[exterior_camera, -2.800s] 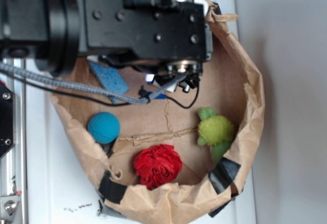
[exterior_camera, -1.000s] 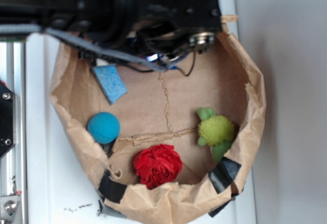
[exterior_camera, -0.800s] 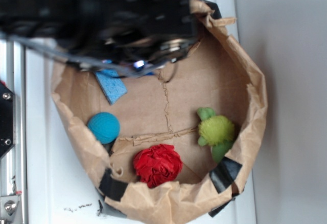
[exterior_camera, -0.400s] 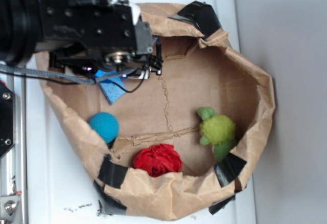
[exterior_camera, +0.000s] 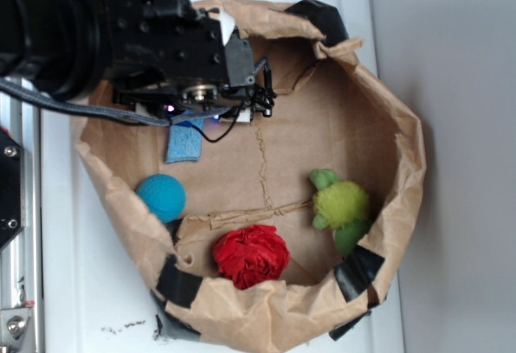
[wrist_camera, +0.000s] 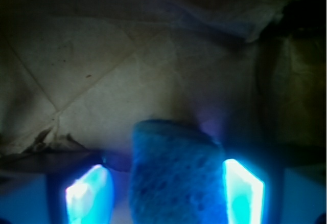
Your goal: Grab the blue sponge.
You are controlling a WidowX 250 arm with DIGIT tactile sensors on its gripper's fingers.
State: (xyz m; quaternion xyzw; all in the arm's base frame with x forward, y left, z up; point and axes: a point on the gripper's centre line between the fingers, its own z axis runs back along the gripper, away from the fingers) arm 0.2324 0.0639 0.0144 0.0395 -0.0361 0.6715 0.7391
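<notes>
The blue sponge point(exterior_camera: 184, 145) lies on the brown paper floor at the back left of the bag, its upper end hidden under my black wrist point(exterior_camera: 153, 43). In the wrist view the sponge point(wrist_camera: 176, 178) fills most of the space between my fingers. My gripper point(wrist_camera: 166, 193) stands open around it. The right fingertip point(wrist_camera: 242, 191) touches the sponge's edge. A narrow gap shows between the sponge and the left fingertip point(wrist_camera: 89, 196). Both fingertips glow blue.
A brown paper bag wall point(exterior_camera: 403, 151) rings the whole space. Inside it sit a teal-blue ball point(exterior_camera: 160, 197) at the left, a red crumpled flower-like toy point(exterior_camera: 251, 256) at the front and a green fuzzy toy point(exterior_camera: 340, 205) at the right.
My arm swept from the bag's back middle to the back left and came down over the sponge. The sponge turned from a diagonal lie to nearly square. The bag's rim shifted.
</notes>
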